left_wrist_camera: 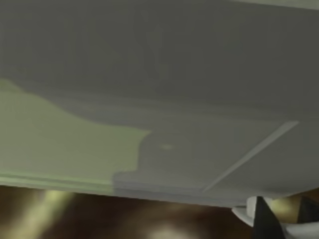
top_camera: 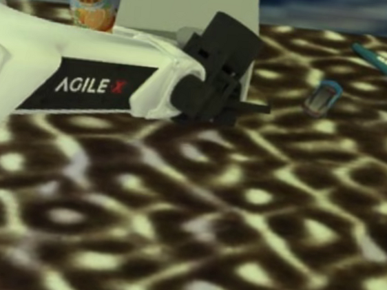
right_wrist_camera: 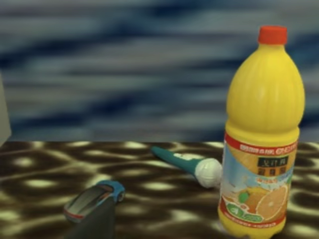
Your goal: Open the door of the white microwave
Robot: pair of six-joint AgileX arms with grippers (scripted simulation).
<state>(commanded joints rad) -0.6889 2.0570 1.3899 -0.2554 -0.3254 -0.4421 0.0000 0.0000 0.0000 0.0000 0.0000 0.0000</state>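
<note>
Rendered sim tabletop, not a real room: flat blurred blue-striped backdrop [right_wrist_camera: 124, 64] behind a table w/ brown-and-cream mottled top [top_camera: 192, 221]. Household props scattered on it: yellow orange-juice bottle w/ red cap [right_wrist_camera: 261, 139], teal-handled white-headed microphone [right_wrist_camera: 187, 164], small blue toy car [right_wrist_camera: 92, 199], boxy off-white microwave [top_camera: 187, 6].

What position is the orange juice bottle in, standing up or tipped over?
Upright: the juice bottle stands on its base on the table, red cap on top.

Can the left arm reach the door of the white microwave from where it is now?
Probably yes. In the top view the left gripper is already at the front of the white microwave, nothing between them. The left wrist view is filled by a pale panel close up, and the door's handle is visible at the lower right.
</note>
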